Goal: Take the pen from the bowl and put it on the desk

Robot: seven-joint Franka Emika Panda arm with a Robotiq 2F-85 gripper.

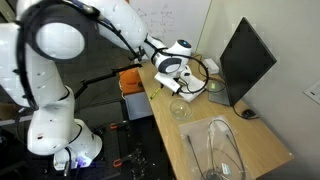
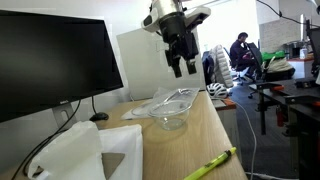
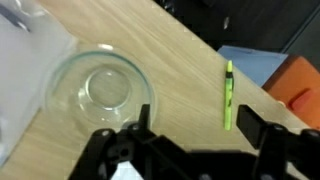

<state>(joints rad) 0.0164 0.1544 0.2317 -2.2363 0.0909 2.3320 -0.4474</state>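
Counting from the biggest thing down, you have one bench (image 1: pixel 175 140) of light tan wood, long and smooth. One white arm (image 1: pixel 60 60) stands beside its long side. One dark monitor (image 2: pixel 50 60), switched off, stands on the bench along one side. One large clear plastic bag lies on the wood farther from the arm.

Next comes your one pincer (image 2: pixel 183 68). It hangs in the air above the bench, over the place of the bowl, and touches nothing. Its two fingers (image 3: pixel 115 150) are spread apart and there is nothing between them.

There is one bowl (image 3: pixel 100 92), small, round and see-through. It stands upright on the wood just beside the large bag, and it is empty.

The smallest is one pen (image 3: pixel 228 95), yellow-green. It lies flat on the bare bench, apart from the bowl and near the edge of the wood.

The wood is plain and light. Around it you see an office room: one whiteboard (image 1: pixel 160 20) on the wall behind the arm, and one person (image 2: pixel 240 50) sitting far at the back.
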